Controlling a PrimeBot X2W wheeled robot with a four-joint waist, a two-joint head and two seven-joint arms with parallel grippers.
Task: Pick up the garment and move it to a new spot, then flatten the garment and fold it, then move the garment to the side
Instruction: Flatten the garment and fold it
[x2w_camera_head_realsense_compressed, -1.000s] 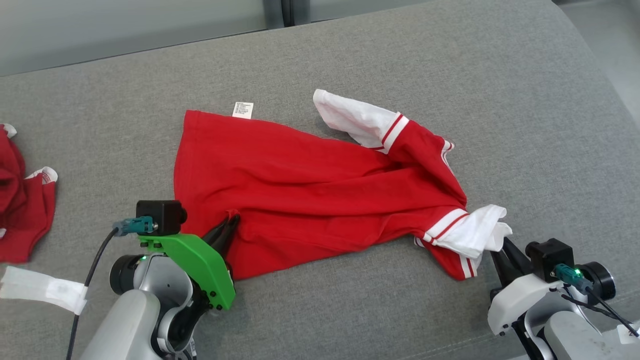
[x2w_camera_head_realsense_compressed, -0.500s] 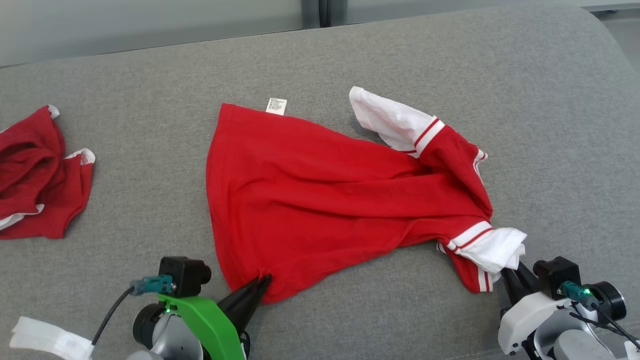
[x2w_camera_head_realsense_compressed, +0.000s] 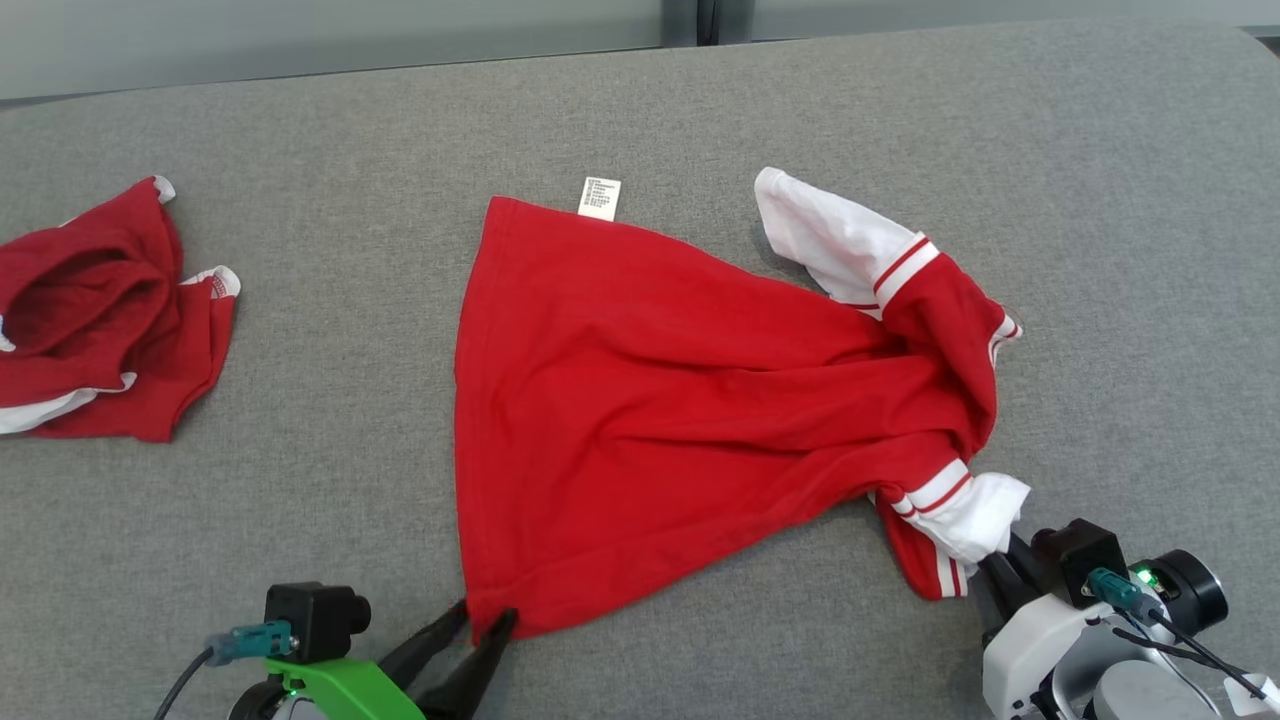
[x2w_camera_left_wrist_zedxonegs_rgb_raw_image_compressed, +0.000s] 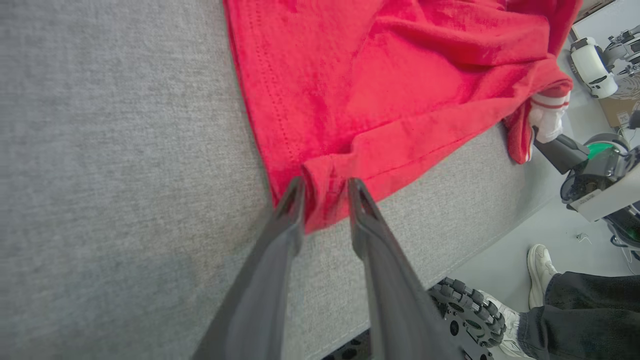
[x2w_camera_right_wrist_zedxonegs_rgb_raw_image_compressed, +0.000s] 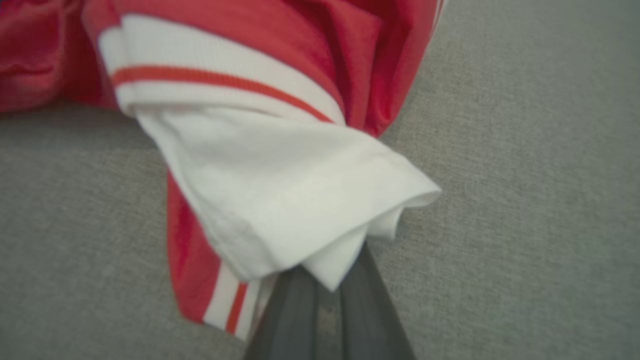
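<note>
Left gripper (x2w_camera_left_wrist_zedxonegs_rgb_raw_image_compressed: 325, 185): two dark fingers rise from the bottom edge, jaws parted, tips on either side of the garment's near corner.
Garment (x2w_camera_left_wrist_zedxonegs_rgb_raw_image_compressed: 380, 75): red, spread over the upper middle and right, stitched hem along its left edge; a small raised fold of hem lies between the fingertips.
Grey cushion (x2w_camera_left_wrist_zedxonegs_rgb_raw_image_compressed: 115, 150): woven fabric under the garment.
Sleeve cuff (x2w_camera_left_wrist_zedxonegs_rgb_raw_image_compressed: 547, 117): white with red stripes, at the garment's far right end.
Right gripper (x2w_camera_left_wrist_zedxonegs_rgb_raw_image_compressed: 536, 132): dark fingertips meet that cuff.
Wheel (x2w_camera_left_wrist_zedxonegs_rgb_raw_image_compressed: 467, 320): black, with rollers, below the cushion edge.
Person: pale shoe (x2w_camera_left_wrist_zedxonegs_rgb_raw_image_compressed: 541, 270) and dark trouser leg (x2w_camera_left_wrist_zedxonegs_rgb_raw_image_compressed: 590, 300), lower right.
</note>
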